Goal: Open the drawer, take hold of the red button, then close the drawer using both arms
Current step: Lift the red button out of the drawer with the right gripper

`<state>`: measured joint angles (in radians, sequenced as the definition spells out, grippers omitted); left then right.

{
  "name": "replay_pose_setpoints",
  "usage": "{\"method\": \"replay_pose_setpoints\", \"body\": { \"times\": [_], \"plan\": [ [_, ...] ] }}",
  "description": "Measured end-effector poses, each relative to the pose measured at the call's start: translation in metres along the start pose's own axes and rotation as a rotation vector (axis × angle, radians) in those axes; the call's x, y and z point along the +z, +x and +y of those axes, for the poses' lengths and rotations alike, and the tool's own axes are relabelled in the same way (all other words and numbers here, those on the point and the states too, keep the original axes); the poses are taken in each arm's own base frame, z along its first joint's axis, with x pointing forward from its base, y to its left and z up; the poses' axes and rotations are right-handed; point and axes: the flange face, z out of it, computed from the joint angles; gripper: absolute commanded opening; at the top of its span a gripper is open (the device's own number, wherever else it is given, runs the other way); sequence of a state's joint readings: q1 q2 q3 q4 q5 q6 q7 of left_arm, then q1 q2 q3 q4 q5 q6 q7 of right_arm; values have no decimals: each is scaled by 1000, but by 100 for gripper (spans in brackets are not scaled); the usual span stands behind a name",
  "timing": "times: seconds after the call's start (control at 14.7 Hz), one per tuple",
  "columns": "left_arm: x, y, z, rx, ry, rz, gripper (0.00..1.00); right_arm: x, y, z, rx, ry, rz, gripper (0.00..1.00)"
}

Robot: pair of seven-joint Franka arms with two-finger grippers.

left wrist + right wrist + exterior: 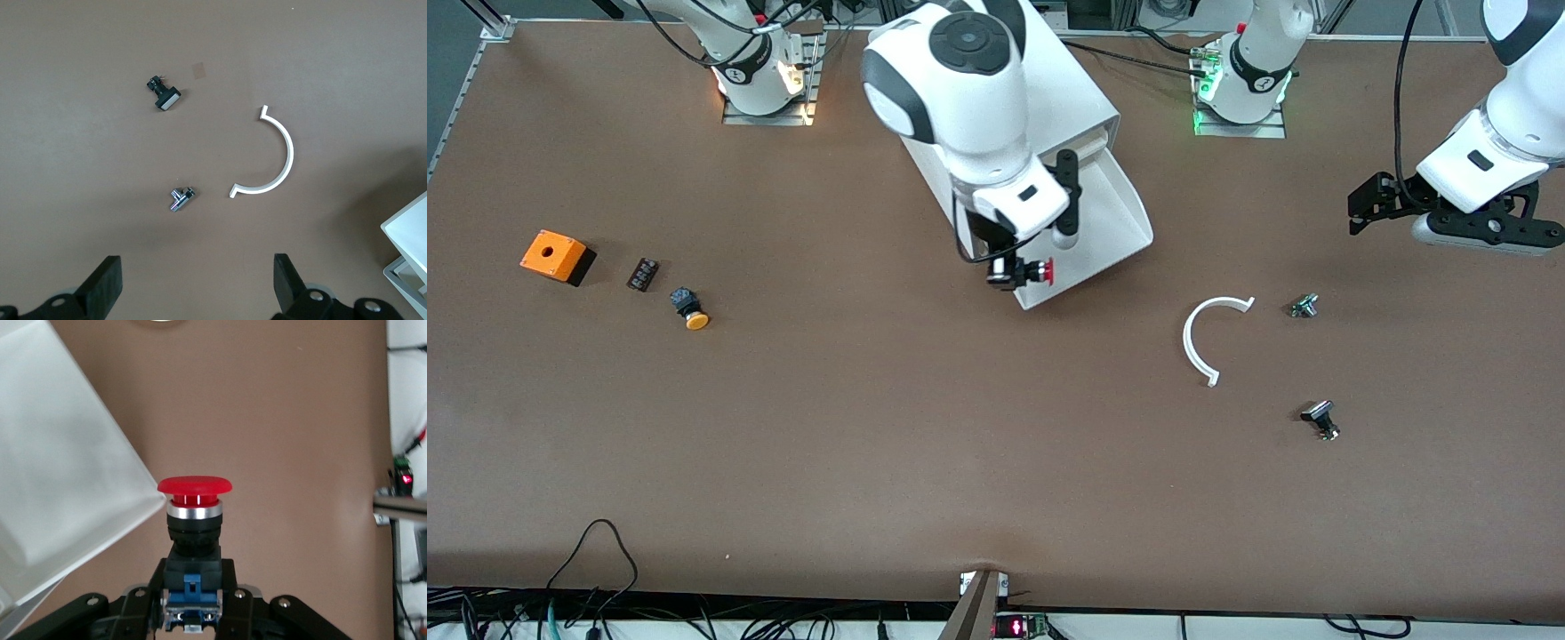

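The right gripper (pixel 1021 272), at the centre of the front view, pinches the button (pixel 1037 271) by its black-and-blue body; the red cap juts out sideways over the front lip of the pulled-out drawer (pixel 1112 213). In the right wrist view the fingers (pixel 230 587) press on either side of the blue block (pixel 192 590), below the black collar and metal ring, with the cap (pixel 195 485) clear of them.

The button looks small, rigid and light, a hard plastic part that should not deform under the grip. The squared body is the sensible place to hold it, as it is now; the rounded, glossy cap would probably slip.

The left gripper (pixel 1449 213), at the right edge of the front view, hangs over bare worktop (pixel 960 462) with fingers (pixel 103 287) spread, holding nothing, waiting. In its wrist view lie a white curved piece (pixel 283 157) and two small metal parts (pixel 181 198).

No brand, label or writing is readable on the button, drawer or arms.
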<state>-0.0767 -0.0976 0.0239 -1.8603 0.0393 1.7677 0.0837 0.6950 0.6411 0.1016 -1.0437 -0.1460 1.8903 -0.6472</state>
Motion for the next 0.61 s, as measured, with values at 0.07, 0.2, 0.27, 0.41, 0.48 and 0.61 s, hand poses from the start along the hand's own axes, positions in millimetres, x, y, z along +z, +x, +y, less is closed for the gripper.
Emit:
{"method": "replay_pose_setpoints", "body": {
  "times": [0.07,0.2,0.27,0.41,0.48,0.61],
  "plan": [
    [0,0,0,0,0,0,100,8,-8,6,44,7,-14,29],
    [0,0,0,0,0,0,100,32,-25,15,140,29,-56,29],
    [0,0,0,0,0,0,100,44,-35,20,193,36,-77,29],
    [0,0,0,0,0,0,100,64,-57,31,300,48,-116,29],
    [0,0,0,0,0,0,100,73,-69,37,351,51,-137,29],
    [0,0,0,-1,0,0,100,90,-97,52,477,42,-187,29]
  ]
}}
